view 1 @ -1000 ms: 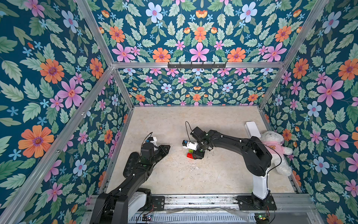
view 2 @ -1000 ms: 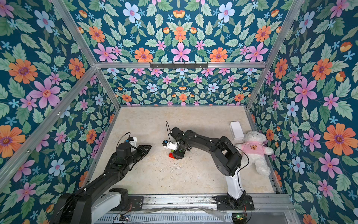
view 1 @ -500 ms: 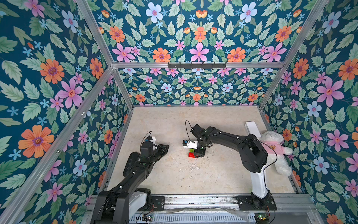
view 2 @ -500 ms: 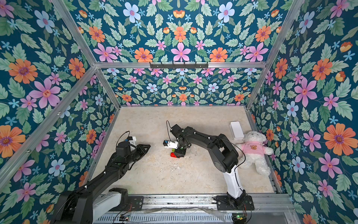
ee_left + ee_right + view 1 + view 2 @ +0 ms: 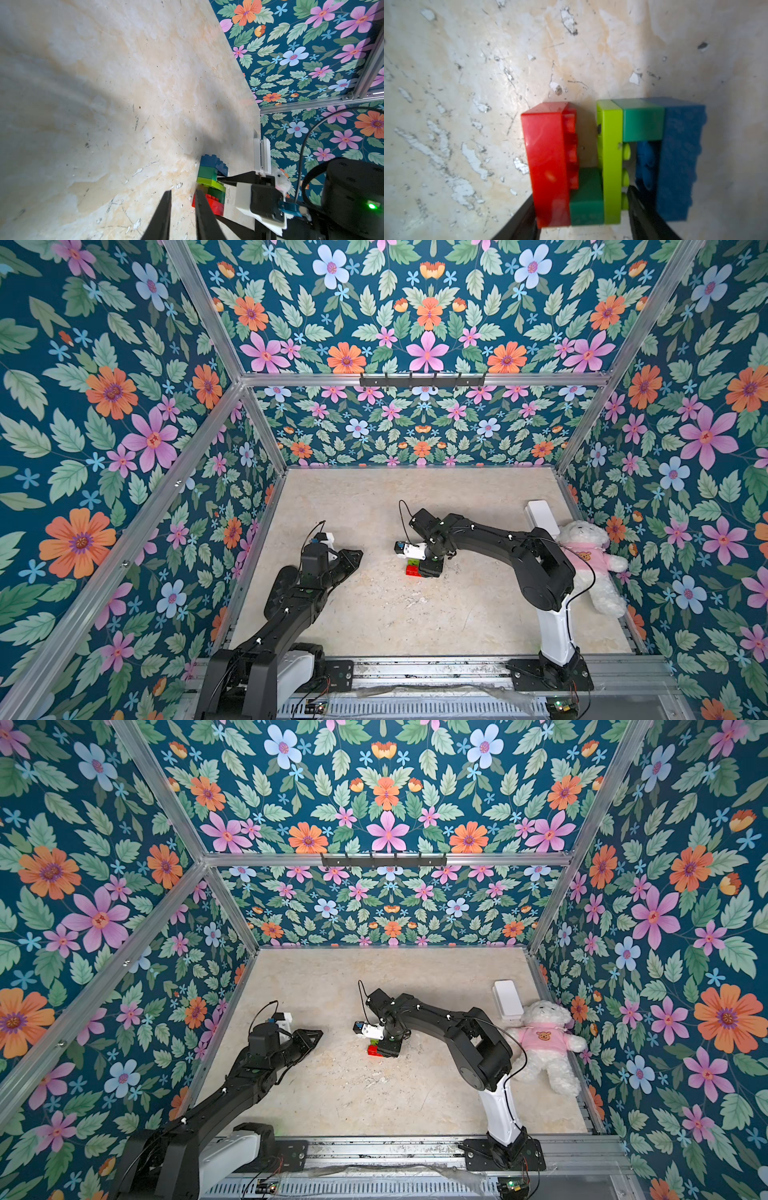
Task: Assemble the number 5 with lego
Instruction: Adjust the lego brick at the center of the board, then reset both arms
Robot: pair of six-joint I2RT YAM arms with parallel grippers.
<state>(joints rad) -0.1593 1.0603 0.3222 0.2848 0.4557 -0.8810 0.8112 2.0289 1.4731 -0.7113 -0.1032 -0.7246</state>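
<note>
The number 5 (image 5: 611, 162) lies flat on the beige floor near the middle, seen in both top views (image 5: 412, 566) (image 5: 374, 1046). It is made of lego: a red brick (image 5: 546, 166), a dark-green piece (image 5: 586, 197), a lime brick, a second green piece (image 5: 642, 124) and a blue brick (image 5: 679, 162). My right gripper (image 5: 579, 207) reaches down over it. One finger stands outside the red brick and the other in the gap between lime and blue, both loosely beside the bricks. My left gripper (image 5: 182, 192) hovers a short way to the left (image 5: 358, 552), fingers drawn close, holding nothing.
A white box (image 5: 540, 516) lies at the right wall, with a white teddy bear in a pink shirt (image 5: 586, 556) just in front of it. Floral walls close the floor on three sides. A metal rail (image 5: 415, 668) carrying both arm bases runs along the front.
The right gripper's jaws have spread a little around the figure, and the right arm's elbow has shifted slightly left. The figure has shifted slightly right and back, and the left arm has barely moved.
</note>
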